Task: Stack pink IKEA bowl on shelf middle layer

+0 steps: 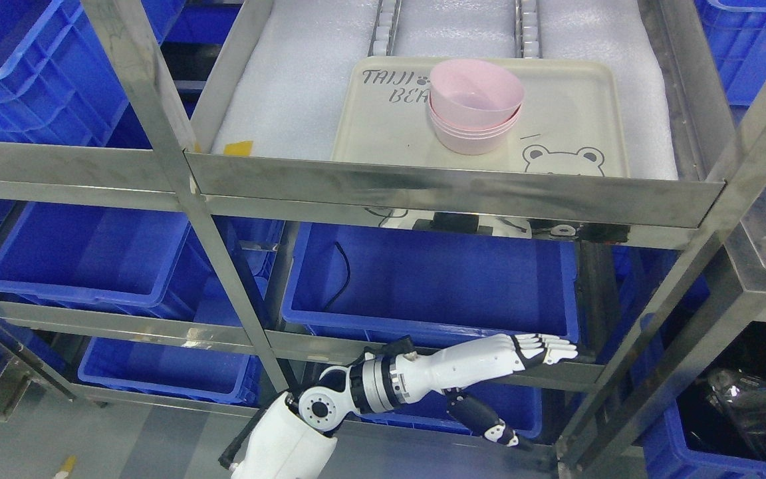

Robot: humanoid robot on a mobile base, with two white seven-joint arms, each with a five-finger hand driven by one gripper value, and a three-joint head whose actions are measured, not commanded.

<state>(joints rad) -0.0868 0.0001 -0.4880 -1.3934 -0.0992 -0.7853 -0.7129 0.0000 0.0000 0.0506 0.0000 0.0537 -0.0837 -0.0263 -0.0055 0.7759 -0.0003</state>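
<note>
The pink bowls [476, 106] sit as a nested stack on the cream tray [576, 106], which lies on the padded shelf [290, 100] behind a steel front rail [449, 189]; the top bowl leans slightly to one side instead of sitting flat in the ones beneath. Far below the tray, in front of a blue bin [423, 279], the left hand [536, 349] reaches across at the end of a white arm entering from the lower left, its fingers stretched out close together and holding nothing. The right hand is not in view. Judging from this, the stacking looks done, and the risk now lies in what the arm does next. That hand sits near the bin's front edge and a steel upright [629, 332] below the tray, so a careless swing could knock the frame. A jolt through the rack could slide the tilted top bowl off the stack. Raising the hand straight up would meet the rail.
</note>
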